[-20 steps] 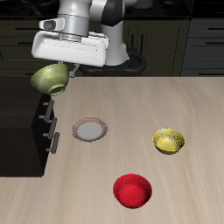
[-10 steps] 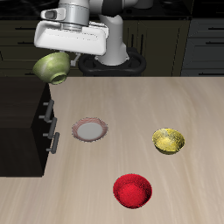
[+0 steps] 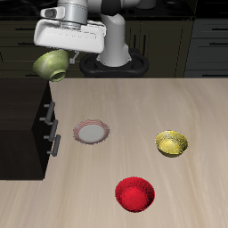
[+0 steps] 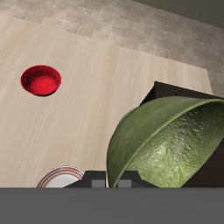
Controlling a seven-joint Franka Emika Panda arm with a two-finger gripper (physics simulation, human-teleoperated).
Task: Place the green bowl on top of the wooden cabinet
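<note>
My gripper (image 3: 64,57) is shut on the rim of the green bowl (image 3: 51,65), an olive glossy bowl held tilted in the air above the wooden cabinet's inner edge. The wooden cabinet (image 3: 22,125) is a very dark box with silver bar handles, at the side of the table. In the wrist view the green bowl (image 4: 171,144) fills much of the frame, its mottled inside showing, with the cabinet's dark top (image 4: 166,92) behind it. The fingertips show at the bowl's rim, at the bottom of the wrist view.
A white plate with a reddish rim (image 3: 92,133) lies close to the cabinet; it also shows in the wrist view (image 4: 57,179). A yellow bowl (image 3: 173,142) and a red bowl (image 3: 134,193) sit on the light wood table. The red bowl also shows in the wrist view (image 4: 41,80).
My gripper has risen with the green bowl and moved slightly toward the cabinet side. The bowl now hangs higher above the cabinet's top. Nothing else has moved.
</note>
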